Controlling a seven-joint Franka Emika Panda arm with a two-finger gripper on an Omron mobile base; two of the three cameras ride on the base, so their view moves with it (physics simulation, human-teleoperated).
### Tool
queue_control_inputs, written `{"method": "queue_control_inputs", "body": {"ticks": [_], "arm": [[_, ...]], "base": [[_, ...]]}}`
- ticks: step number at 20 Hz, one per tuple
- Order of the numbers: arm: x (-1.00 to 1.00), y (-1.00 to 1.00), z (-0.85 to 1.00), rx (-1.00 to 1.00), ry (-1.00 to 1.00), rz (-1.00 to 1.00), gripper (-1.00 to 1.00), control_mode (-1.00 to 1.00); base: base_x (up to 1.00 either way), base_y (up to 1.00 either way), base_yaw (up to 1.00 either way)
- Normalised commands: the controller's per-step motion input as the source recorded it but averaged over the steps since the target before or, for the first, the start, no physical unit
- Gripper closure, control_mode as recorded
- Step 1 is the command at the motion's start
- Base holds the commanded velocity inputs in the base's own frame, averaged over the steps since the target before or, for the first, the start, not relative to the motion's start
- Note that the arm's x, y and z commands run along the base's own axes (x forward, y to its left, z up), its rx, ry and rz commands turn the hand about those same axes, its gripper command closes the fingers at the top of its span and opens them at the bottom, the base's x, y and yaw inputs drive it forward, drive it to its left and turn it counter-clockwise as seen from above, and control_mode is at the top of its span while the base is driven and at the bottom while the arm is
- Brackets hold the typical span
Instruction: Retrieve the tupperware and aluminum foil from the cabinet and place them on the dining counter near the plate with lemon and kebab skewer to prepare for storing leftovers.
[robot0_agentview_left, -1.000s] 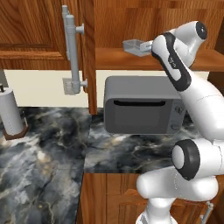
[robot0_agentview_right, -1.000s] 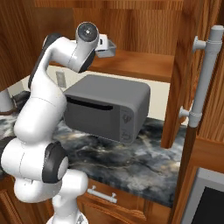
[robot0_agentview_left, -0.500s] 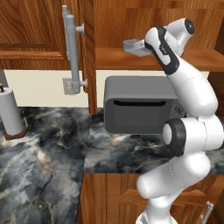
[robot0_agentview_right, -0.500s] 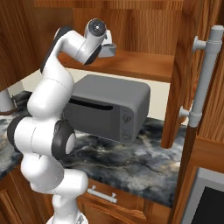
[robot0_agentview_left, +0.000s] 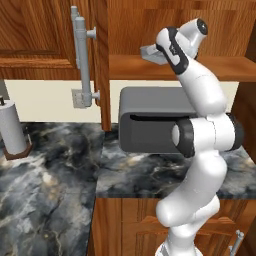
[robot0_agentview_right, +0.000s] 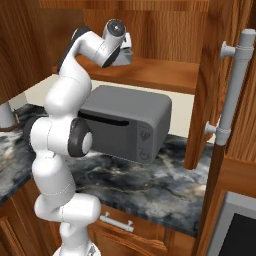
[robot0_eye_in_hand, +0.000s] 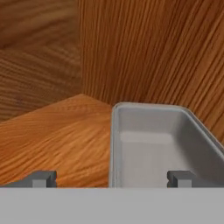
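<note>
Grey tub (robot0_eye_in_hand: 162, 146) sits on the cabinet shelf (robot0_agentview_left: 140, 67), open top up, close to the back wall and a corner of the cabinet (robot0_agentview_right: 165, 35). End effector (robot0_eye_in_hand: 111, 178) is spread wide, holding nothing. Its fingertips (robot0_eye_in_hand: 41, 177) straddle the tub's near left wall: one tip is outside over bare wood, the other is over the tub's inside. In the left base view the hand reaches onto the shelf beside the tub (robot0_agentview_left: 150, 54), above the microwave (robot0_agentview_left: 150, 120). The open door, with its bar handle (robot0_agentview_left: 81, 60), hangs to the left.

Step in hand, as I judge it: closing in for a grasp on the tub wall.

How to do it well:
- Keep the wall centred between the tips; one finger inside, one outside.
- Go down far enough that the pads bite below the rim. The sides slope, so a shallow pinch could slip off.
- Close gently; a thin, light tub may skid or tip on the wood if nudged first.
- Lift straight up a little before pulling back, so the base clears the shelf edge.
- Withdraw along the entry line; the elbow is near the microwave top and the cabinet's frame.

Foil is not visible from here. Depth of the fingers against the rim is hard to tell.
</note>
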Motion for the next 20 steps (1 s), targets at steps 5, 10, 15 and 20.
{"method": "queue_control_inputs", "body": {"ticks": [5,10,15,20], "arm": [[0.65,0.0,-0.19,0.0,0.08,0.0,-1.0,-1.0],[0.64,0.0,-0.13,0.0,0.07,0.0,-1.0,-1.0],[0.24,0.0,-0.35,-0.03,0.11,0.0,1.0,-1.0],[-0.17,0.0,-0.49,-0.08,0.1,0.0,1.0,-1.0]], "base": [[0.0,0.0,0.0],[0.0,0.0,0.0],[0.0,0.0,0.0],[0.0,0.0,0.0]]}}
